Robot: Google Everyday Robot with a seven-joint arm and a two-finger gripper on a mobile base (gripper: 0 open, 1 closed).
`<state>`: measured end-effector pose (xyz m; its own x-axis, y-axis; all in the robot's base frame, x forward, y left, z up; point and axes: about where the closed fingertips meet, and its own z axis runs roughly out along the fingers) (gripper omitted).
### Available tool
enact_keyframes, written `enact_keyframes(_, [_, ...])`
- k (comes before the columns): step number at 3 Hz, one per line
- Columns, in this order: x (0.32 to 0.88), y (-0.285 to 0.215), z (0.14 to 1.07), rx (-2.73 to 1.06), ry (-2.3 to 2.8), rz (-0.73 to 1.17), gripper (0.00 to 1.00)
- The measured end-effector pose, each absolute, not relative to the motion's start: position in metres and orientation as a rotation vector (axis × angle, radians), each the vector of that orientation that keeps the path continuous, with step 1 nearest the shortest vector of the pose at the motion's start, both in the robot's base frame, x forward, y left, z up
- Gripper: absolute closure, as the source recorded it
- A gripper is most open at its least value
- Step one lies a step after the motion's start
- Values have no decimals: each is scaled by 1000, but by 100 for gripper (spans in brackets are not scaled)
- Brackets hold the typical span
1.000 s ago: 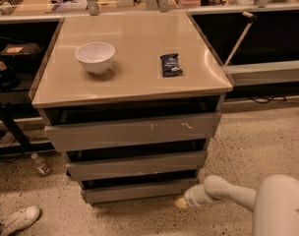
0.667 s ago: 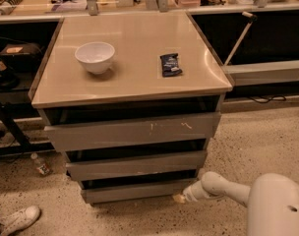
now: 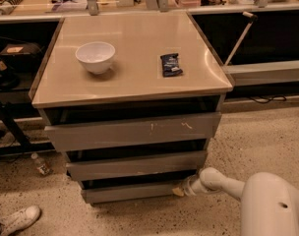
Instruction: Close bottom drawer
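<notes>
The bottom drawer is the lowest grey front of the cabinet, plain and handleless, sitting a little behind the middle drawer. My gripper is at the right end of the bottom drawer's front, touching it, on the end of my white arm that reaches in from the lower right. The top drawer, wider and with whitish scratches, juts out furthest.
A white bowl and a dark snack packet lie on the cabinet top. A small bottle and a white shoe are on the speckled floor at left. Dark shelving stands left, counters behind.
My gripper has moved left and in against the bottom drawer's right end, and the drawer front has not moved.
</notes>
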<state>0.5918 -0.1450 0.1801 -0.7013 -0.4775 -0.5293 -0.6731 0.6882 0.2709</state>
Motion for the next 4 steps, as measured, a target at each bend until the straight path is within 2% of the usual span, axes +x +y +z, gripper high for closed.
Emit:
enact_keyframes(1, [593,-145,180,-892,2479,633,81])
enact_keyframes(4, [593,-145,180,-893,2479,633,12])
